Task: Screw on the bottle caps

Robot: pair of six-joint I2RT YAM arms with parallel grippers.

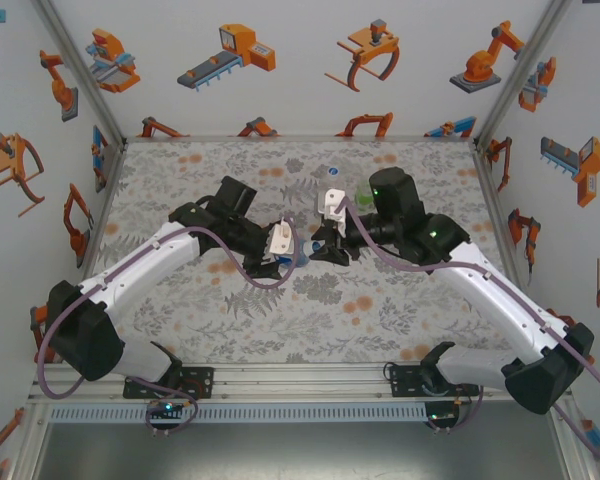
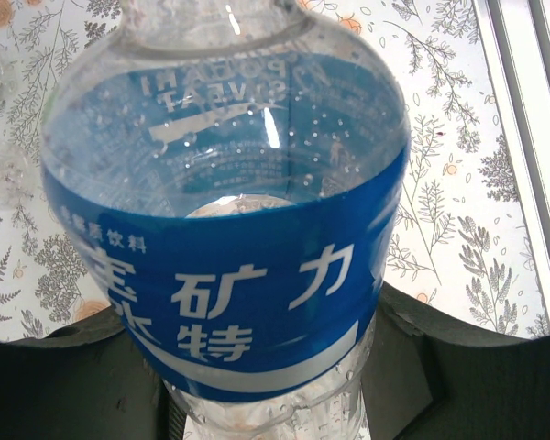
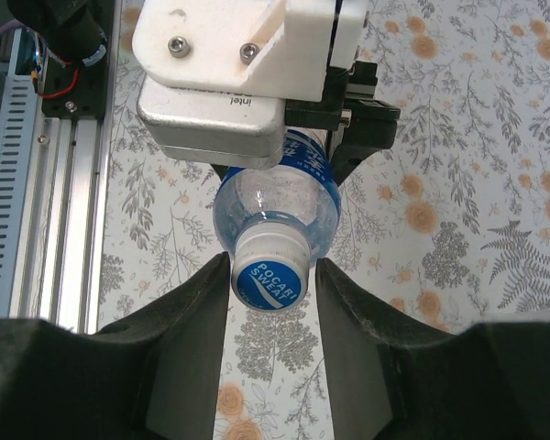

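Observation:
The bottle with the blue label [image 2: 229,275] lies on its side above the table, and my left gripper [image 2: 275,376] is shut on its lower body, a dark finger on each side. In the top view this bottle [image 1: 318,243] spans the gap between the two grippers at the table's middle. A blue-topped cap with a white skirt [image 3: 270,275] sits on the bottle's neck [image 3: 275,206]. My right gripper [image 3: 273,286] is open around that cap: the left finger is almost touching it and the right finger stands a small gap away. In the top view the left gripper [image 1: 298,252] and right gripper [image 1: 335,245] face each other.
Two more bottles stand behind the right arm: a clear one [image 1: 329,176] and a green-tinted one [image 1: 364,192]. The aluminium rail [image 3: 37,183] runs along the table's near edge. Patterned walls close in the table's sides and back.

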